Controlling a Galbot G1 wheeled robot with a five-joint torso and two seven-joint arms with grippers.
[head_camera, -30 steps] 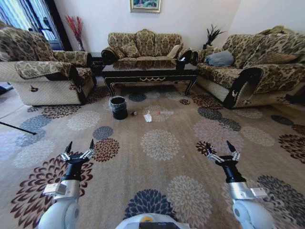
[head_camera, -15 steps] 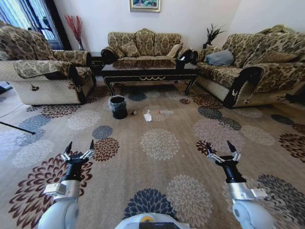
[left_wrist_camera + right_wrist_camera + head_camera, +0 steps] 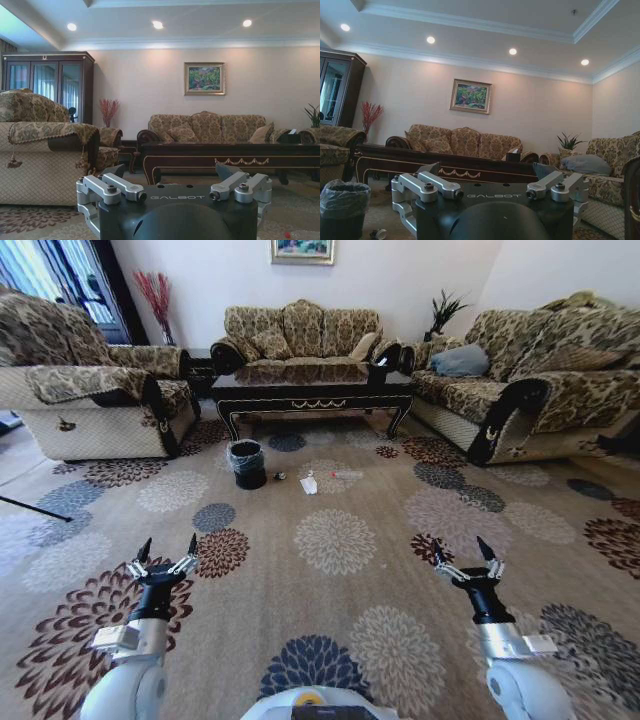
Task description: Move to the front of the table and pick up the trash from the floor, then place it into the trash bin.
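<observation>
Head view showed the robot well back from the table (image 3: 313, 398), with a wide stretch of patterned carpet between its arms and the work. The trash lay on the floor just in front of the table, straight ahead and slightly left of centre: a white paper piece (image 3: 310, 484), a clear bottle (image 3: 347, 476) with a red cap just to its right, lying with its long axis roughly parallel to the table's front, and a small dark wad (image 3: 281, 477) between the paper and the trash bin (image 3: 248, 464). The bin stood to the left of the litter, near the table's left front leg.

Both arms were held low and forward, well apart from everything. The left gripper (image 3: 166, 554) hung over the carpet at lower left and the right gripper (image 3: 463, 558) at lower right; each had its jaws spread wide, holding and touching nothing. In the right wrist view the bin (image 3: 342, 210) with its bag liner showed ahead, with a small piece of litter (image 3: 378, 233) on the floor beside it.

By my judgement the litter sat about midway between the two arms, a shade nearer the left one's side, and far beyond reach of either, so closing the gap by driving forward seemed the step in hand.
</observation>
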